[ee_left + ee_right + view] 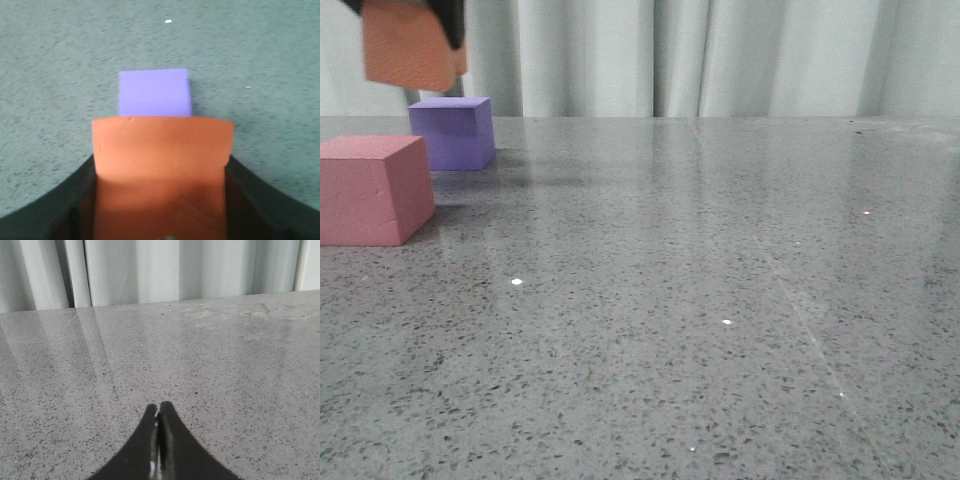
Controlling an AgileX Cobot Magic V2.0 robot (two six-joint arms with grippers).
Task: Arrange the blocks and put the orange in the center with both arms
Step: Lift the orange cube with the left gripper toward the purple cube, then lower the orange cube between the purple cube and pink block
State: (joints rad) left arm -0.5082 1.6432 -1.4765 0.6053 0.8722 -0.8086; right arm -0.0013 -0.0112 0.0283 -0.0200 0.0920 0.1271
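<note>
Left gripper (162, 200): clamped on the orange cube (412, 45), one finger pressed flat against each side; held in the air, clear of the table (700, 300), at the far left of the front view

Orange cube, left wrist view (162, 155): fills the space between the two black fingers (60, 205); faint dents on the upper face

Purple cube (452, 132): on the table at far left, toward the curtain (720, 55); directly under and slightly beyond the orange cube; partly covered by it in the left wrist view (155, 92); not touching it

Pink-red cube (372, 190): on the table at the left edge, nearer the camera than the purple cube; just beside it, narrow gap between; cut off by the frame edge

Right gripper (159, 440): fingers pressed together, tips meeting, nothing between them; low over bare speckled grey table (225, 365), well apart from all three cubes; not visible in the front view

Markings: no brand, label or writing readable on any cube, gripper or surface
</note>
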